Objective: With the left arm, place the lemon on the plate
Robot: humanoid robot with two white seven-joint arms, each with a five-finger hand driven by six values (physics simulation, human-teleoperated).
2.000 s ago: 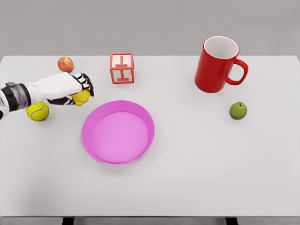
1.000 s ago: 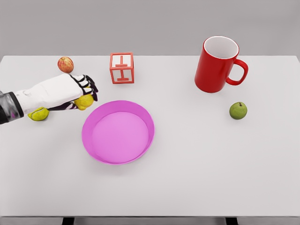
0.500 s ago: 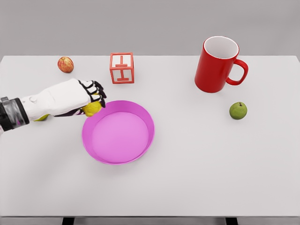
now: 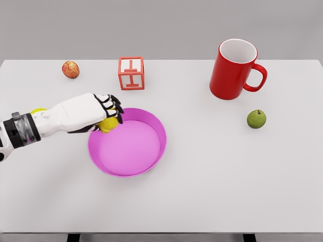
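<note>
My left hand (image 4: 103, 113) reaches in from the left and is shut on a yellow lemon (image 4: 109, 124). The lemon shows below the dark fingers (image 4: 113, 105), held just over the left rim of the pink plate (image 4: 151, 148). The plate lies a little left of the table's middle, with nothing else in it. Only the upper part of the lemon is covered by the hand. The right arm does not show.
A red apple (image 4: 70, 69) sits at the back left, a red and white block (image 4: 131, 73) behind the plate. A red mug (image 4: 235, 69) stands at the back right with a green apple (image 4: 256, 119) in front of it. A yellow-green ball (image 4: 36, 111) peeks from behind my forearm.
My left hand has carried the lemon rightward and toward the front, from beside the ball to the plate's left rim. My forearm now hides most of the ball.
</note>
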